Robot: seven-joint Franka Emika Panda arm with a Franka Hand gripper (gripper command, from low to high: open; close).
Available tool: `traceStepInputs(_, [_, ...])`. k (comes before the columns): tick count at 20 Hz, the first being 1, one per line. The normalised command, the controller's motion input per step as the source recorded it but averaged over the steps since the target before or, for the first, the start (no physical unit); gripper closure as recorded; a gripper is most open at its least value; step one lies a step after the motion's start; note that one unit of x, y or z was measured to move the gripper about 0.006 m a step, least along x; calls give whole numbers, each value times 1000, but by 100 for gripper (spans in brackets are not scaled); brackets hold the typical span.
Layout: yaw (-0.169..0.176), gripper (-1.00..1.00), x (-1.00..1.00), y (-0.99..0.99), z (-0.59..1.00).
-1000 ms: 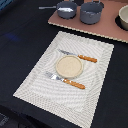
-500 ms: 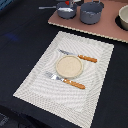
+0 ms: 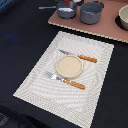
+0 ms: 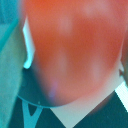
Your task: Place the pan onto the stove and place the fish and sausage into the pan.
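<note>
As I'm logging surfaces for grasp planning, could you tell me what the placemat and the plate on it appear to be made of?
The placemat looks like woven fabric or straw: pale, with fine ribbed lines. The plate looks like matte wood or plastic: plain beige, without glare. Neither is certain at this resolution.

A dark tabletop [image 3: 20, 45] fills the scene under soft, even light.

The placemat [image 3: 75, 70] is looking like pale woven cloth with a fine ribbed texture. The plate [image 3: 68, 65] is showing a matt cream surface. The knife [image 3: 79, 56] and fork [image 3: 65, 80] are showing silvery metal ends and orange, wood-like handles. The stove [image 3: 102, 22] is looking smooth, matt and pinkish-tan. The pan [image 3: 65, 9] and pot [image 3: 91, 11] are appearing dull grey-blue. The sausage [image 4: 75, 50] is showing a smooth, softly shining red skin.
</note>
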Motion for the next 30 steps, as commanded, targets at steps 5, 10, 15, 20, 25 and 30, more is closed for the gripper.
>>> traceStepInputs(5, [-5,-100,-165,55,117])
traceStepInputs(10, [-166,-100,165,-403,915])
traceStepInputs(15, [-199,-100,136,-469,527])
traceStepInputs(20, [-132,-100,55,-714,5])
traceStepInputs(25, [-78,-100,215,-851,0])
traceStepInputs(30, [-56,-100,255,-905,2])
